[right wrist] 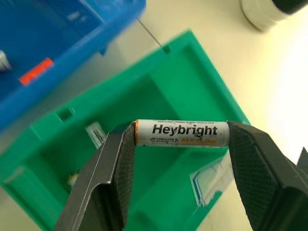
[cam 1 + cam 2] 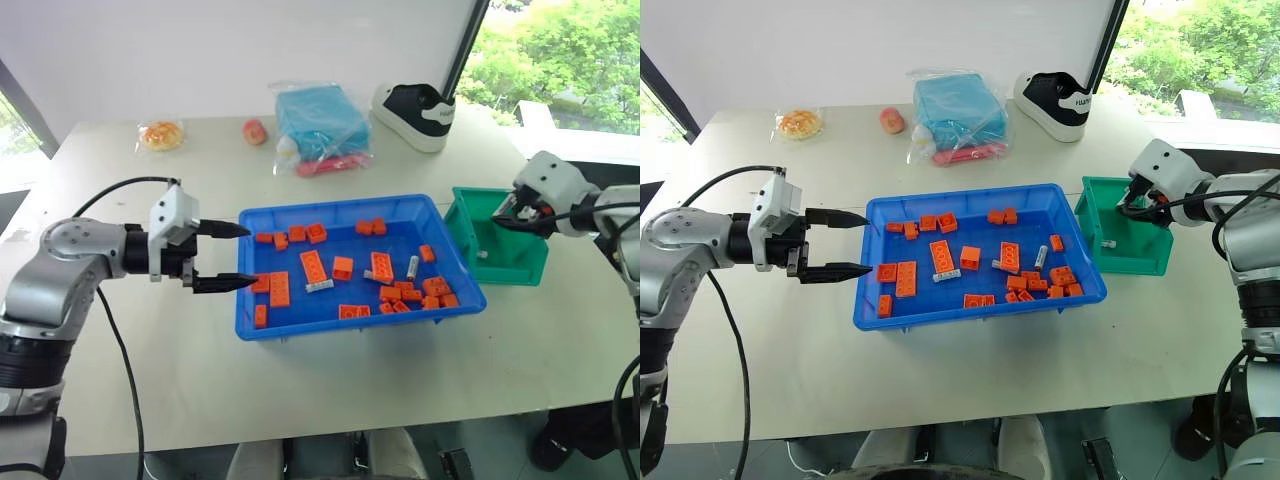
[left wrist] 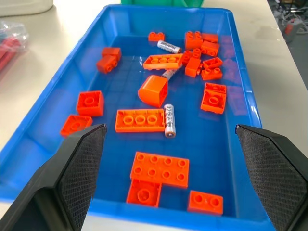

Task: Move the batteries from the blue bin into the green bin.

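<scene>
On the pale table (image 2: pixel 330 380), the large shallow bright-blue plastic bin (image 2: pixel 350 322) sits near the middle, holding many orange studded toy bricks (image 2: pixel 312 266) and a few small silvery-grey cylindrical batteries (image 3: pixel 169 120) lying loose among them. Just beside its right end stands the smaller, deeper dark-green plastic bin (image 2: pixel 525 268), toward the table's right edge. The right gripper (image 1: pixel 180 139) hangs over the green bin, its two black fingers clamped on the ends of one battery labelled Heybright (image 1: pixel 181 133). The left gripper (image 2: pixel 236 256) has its fingers spread wide and holds nothing, their tips at the blue bin's left rim.
</scene>
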Motion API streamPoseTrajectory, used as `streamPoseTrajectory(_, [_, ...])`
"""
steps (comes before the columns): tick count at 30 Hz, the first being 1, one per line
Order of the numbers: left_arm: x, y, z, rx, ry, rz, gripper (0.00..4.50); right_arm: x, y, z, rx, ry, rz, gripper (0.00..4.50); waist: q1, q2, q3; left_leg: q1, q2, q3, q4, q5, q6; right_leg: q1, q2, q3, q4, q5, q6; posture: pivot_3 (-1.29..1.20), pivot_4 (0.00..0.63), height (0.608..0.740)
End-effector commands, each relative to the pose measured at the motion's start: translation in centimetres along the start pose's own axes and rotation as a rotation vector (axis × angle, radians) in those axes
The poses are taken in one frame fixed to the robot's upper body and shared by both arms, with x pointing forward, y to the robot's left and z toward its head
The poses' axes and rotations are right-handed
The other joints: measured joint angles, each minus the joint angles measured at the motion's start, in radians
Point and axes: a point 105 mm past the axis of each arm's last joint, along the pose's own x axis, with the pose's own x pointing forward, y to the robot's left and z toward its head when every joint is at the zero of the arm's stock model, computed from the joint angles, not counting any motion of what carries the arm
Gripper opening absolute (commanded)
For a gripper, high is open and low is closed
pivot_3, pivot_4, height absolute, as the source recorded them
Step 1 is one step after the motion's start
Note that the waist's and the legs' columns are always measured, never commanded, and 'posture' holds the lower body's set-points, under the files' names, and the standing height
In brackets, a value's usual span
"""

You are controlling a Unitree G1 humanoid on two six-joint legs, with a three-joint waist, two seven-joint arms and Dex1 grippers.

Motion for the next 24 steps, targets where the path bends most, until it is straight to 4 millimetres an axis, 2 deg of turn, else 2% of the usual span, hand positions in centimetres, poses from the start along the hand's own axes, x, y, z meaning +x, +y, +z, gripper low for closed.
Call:
streamPoseTrajectory(1, [-0.1,0.3,0.7,0.035,-0.014,0.009,4.50,-0.9,-1.9,0.3,-0.028,-0.011,-0.089,2.74,0.001,0.000,0.000,0.000,0.000,0.000,0.001,0.000,0.000,0.000,0.000,0.000,0.000,0.000,0.000,0.00,0.150,0.725])
streamPoseTrajectory(2, [-0.1,0.3,0.7,0.035,-0.014,0.009,4.50,-0.8,-1.9,0.2,-0.029,-0.012,-0.084,3.29,0.001,0.000,0.000,0.000,0.000,0.000,0.001,0.000,0.000,0.000,0.000,0.000,0.000,0.000,0.000,0.00,0.150,0.725])
streamPoseTrajectory(5, [-0.1,0.3,0.8,0.036,-0.017,0.010,4.50,-0.6,-1.9,0.7,-0.054,-0.022,-0.076,4.47,0.003,0.001,0.000,-0.001,0.000,-0.001,0.001,0.000,0.000,0.000,0.000,0.000,0.000,0.000,0.000,0.00,0.150,0.725])
streamPoseTrajectory(6, [-0.1,0.3,0.9,0.037,-0.018,0.010,4.50,-0.5,-2.0,1.0,-0.067,-0.030,-0.076,4.47,0.003,0.001,0.000,-0.001,0.000,-0.001,0.002,0.000,0.000,0.000,0.000,0.001,0.000,0.000,0.000,0.00,0.150,0.725])
streamPoseTrajectory(10, [-0.3,0.1,1.0,0.038,-0.018,0.010,4.50,-0.2,-1.3,5.1,-0.039,-0.175,-0.009,4.47,0.001,0.000,0.000,-0.001,0.000,-0.002,0.001,0.000,0.000,0.000,0.000,0.001,0.000,0.000,-0.001,0.00,0.150,0.725])
streamPoseTrajectory(12, [-0.3,-0.1,1.0,0.037,-0.016,0.009,4.50,-0.1,0.8,8.2,-0.006,-0.278,0.107,4.47,-0.002,0.000,0.000,-0.001,0.000,-0.002,0.001,0.000,0.000,0.000,0.000,0.001,0.000,0.001,-0.002,0.00,0.150,0.725])
streamPoseTrajectory(14, [-0.4,-0.2,1.0,0.037,-0.014,0.009,4.50,-0.1,2.6,10.1,-0.011,-0.334,0.198,4.47,-0.001,0.001,0.000,-0.001,0.001,-0.002,0.001,0.000,0.000,0.000,0.001,0.001,0.000,0.002,-0.003,0.00,0.150,0.725])
streamPoseTrajectory(15, [-0.4,-0.2,1.0,0.037,-0.014,0.011,4.50,-0.1,4.3,11.2,0.000,-0.368,0.277,4.47,0.001,0.000,0.000,-0.001,0.001,-0.002,0.001,0.000,0.000,0.000,0.001,0.001,0.001,0.002,-0.003,0.00,0.150,0.725])
streamPoseTrajectory(17, [-0.4,-0.2,1.0,0.037,-0.013,0.013,4.50,0.3,9.3,12.6,0.001,-0.407,0.507,4.47,0.003,-0.001,-0.001,-0.001,0.001,-0.002,0.001,0.000,0.000,0.000,0.001,0.001,0.000,0.002,-0.003,0.00,0.150,0.725])
streamPoseTrajectory(19, [-0.3,-0.3,1.1,0.038,-0.013,0.013,4.50,0.8,12.5,12.7,-0.014,-0.396,0.626,4.47,0.007,-0.004,-0.002,-0.001,0.001,-0.003,0.002,0.000,0.001,0.001,0.001,0.000,0.000,0.002,-0.003,0.00,0.150,0.725])
streamPoseTrajectory(22, [-0.3,-0.3,1.2,0.037,-0.012,0.011,4.50,1.5,15.0,12.4,0.004,-0.375,0.712,4.47,0.023,-0.004,-0.002,-0.001,0.000,-0.004,0.003,-0.001,0.001,0.001,0.000,0.000,0.000,0.001,-0.003,0.00,0.150,0.725])
streamPoseTrajectory(24, [-0.4,-0.4,1.2,0.037,-0.010,0.014,4.50,1.2,17.6,12.4,0.005,-0.377,0.845,4.47,0.028,-0.003,-0.002,-0.001,-0.001,-0.005,0.004,-0.001,0.001,-0.002,0.000,0.001,0.000,0.001,-0.003,0.00,0.150,0.725])
